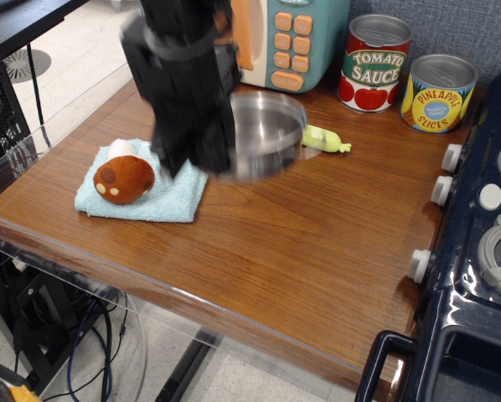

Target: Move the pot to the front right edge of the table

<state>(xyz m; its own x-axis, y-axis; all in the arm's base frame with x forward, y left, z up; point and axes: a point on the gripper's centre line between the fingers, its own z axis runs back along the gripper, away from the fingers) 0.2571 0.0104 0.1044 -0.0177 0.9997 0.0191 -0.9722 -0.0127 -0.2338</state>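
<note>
One black robot gripper [202,138], blurred by motion and filling the upper left of the view, grasps the small shallow round shiny stainless-steel pot [265,134] by its left rim; the fingers themselves cannot be made out against the blur. Pot held in the air above the brown glossy wood-grain table [292,243], over its far middle part, with its open mouth tilted toward the camera. Part of a light green spoon handle [326,140] shows just right of the pot, lying on the table; the rest of the spoon is hidden behind the pot. Near the left edge of the table lies a folded light blue cloth [162,197], partly covered by the arm, with a brown toy mushroom [123,177] with pale spots and a white stem resting on it. Along the far edge stand a cream and teal toy microwave [294,38] with orange buttons, a red-labelled tomato sauce can [376,63] to its right, and a yellow and blue pineapple slices can [437,92] farther right, the two cans just beside each other. At the right edge sits a dark blue toy stove [477,251] with white knobs facing the table.
</note>
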